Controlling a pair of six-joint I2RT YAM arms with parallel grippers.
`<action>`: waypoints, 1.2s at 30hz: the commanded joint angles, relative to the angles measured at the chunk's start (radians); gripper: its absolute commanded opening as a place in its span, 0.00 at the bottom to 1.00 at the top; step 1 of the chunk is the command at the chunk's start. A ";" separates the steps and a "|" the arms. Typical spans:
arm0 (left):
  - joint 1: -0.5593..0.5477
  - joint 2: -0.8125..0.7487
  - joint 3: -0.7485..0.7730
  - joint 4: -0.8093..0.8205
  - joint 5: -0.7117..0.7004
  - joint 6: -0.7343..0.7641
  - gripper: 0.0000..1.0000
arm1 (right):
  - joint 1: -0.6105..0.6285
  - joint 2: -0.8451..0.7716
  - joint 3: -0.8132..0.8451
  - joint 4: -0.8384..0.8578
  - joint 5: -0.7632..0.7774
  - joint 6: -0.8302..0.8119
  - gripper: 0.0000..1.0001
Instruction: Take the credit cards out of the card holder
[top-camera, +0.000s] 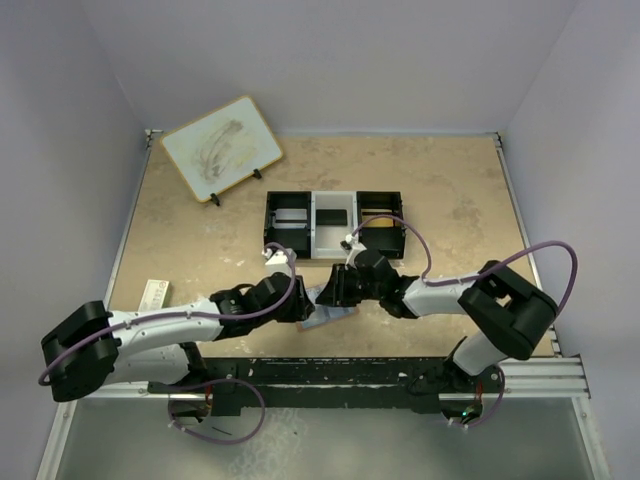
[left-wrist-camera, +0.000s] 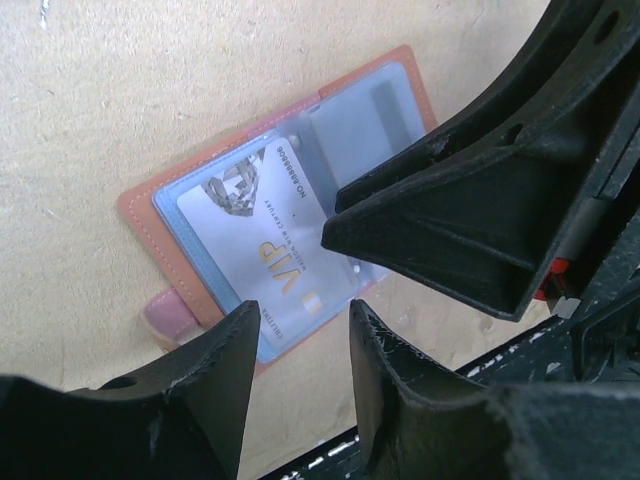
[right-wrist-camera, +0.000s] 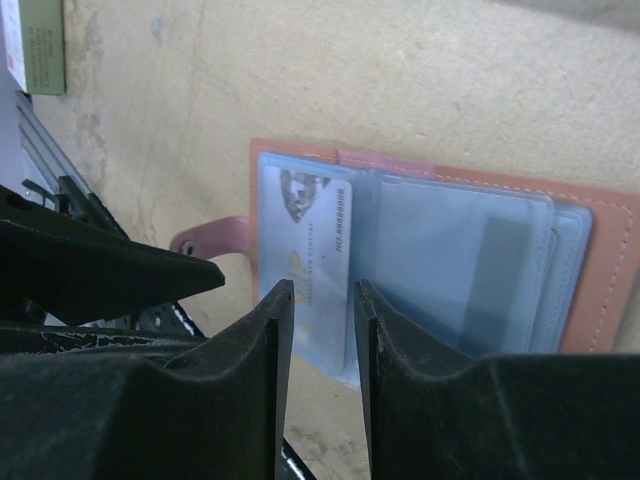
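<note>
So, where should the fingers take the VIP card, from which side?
Take the VIP card at the long edge toward the holder's middle fold, where its clear sleeve seems open. Come from that side: the card lies flat in the open card holder, its other edges covered.

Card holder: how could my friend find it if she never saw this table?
On the tan table, go to the near side, just in front of the black-and-white tray, where the left gripper and right gripper meet. The card holder lies open there. It's the only flat reddish-brown wallet, with bluish clear pockets and a VIP card.
</note>
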 joint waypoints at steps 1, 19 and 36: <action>-0.021 0.038 0.056 0.007 -0.038 -0.015 0.37 | 0.006 0.026 -0.018 0.016 0.030 0.018 0.32; -0.071 0.168 0.020 -0.042 -0.179 -0.089 0.19 | 0.005 0.055 -0.082 0.134 -0.006 0.095 0.25; -0.073 0.115 -0.012 -0.052 -0.209 -0.100 0.05 | 0.005 0.038 -0.072 0.177 -0.072 0.122 0.00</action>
